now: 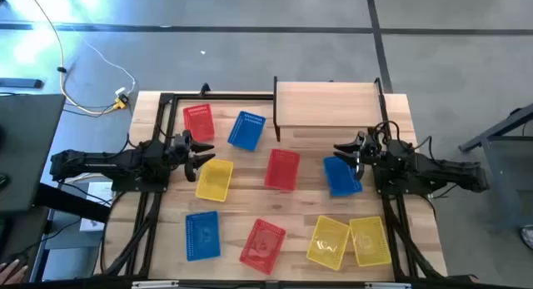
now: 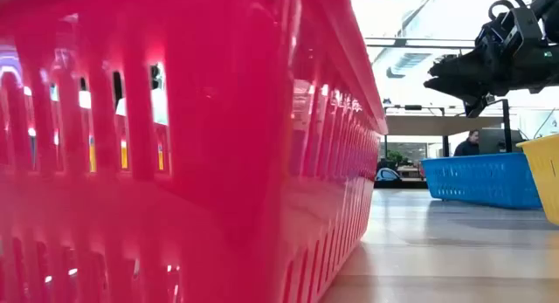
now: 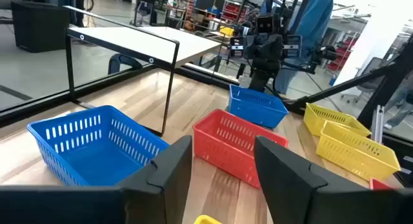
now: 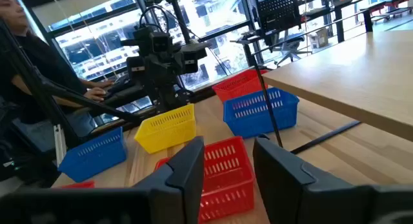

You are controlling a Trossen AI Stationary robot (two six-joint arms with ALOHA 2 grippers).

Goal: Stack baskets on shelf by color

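The shelf stands bare at the table's far right. Nine baskets lie on the table: red, blue, yellow, red, blue, blue, red, and two overlapping yellow ones. My left gripper is open and empty, just beyond the yellow basket. My right gripper is open and empty, held above the far end of the blue basket.
The near red basket fills most of the low view. A person sits beyond the table's left side. A white cable lies on the floor at the far left. Bare wood shows between the baskets at mid-table.
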